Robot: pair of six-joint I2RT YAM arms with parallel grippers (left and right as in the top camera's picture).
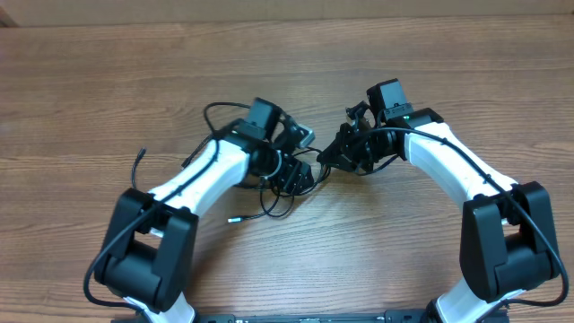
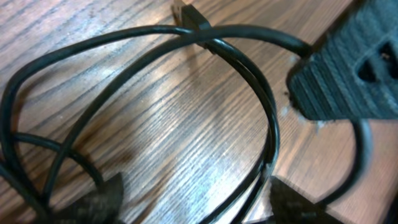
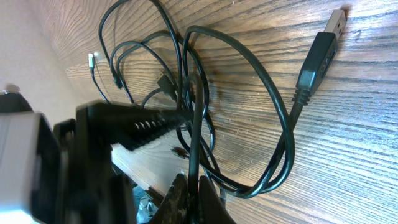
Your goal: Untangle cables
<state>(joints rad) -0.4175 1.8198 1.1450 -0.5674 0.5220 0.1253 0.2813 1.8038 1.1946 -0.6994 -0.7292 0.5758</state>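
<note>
The cables (image 1: 276, 184) are thin black cords lying tangled on the wooden table between my two arms. In the left wrist view, cable loops (image 2: 267, 124) run across the wood, and a USB plug (image 2: 189, 15) lies at the top. My left gripper (image 2: 196, 202) stands open, its fingertips (image 2: 102, 200) wide apart, with two strands passing close to the right one. My right gripper (image 3: 194, 194) is shut on one cable strand (image 3: 194, 137) that rises from the tangle. A large USB plug (image 3: 320, 56) lies beyond it. In the overhead view both grippers, left (image 1: 294, 170) and right (image 1: 336, 154), sit close together.
A loose cord end with a pale tip (image 1: 233, 218) lies in front of the left arm, and another end (image 1: 142, 154) curls out to the left. Thick black wires (image 1: 466, 157) run along the white arm links. The table's far edge (image 1: 287, 20) is at the top.
</note>
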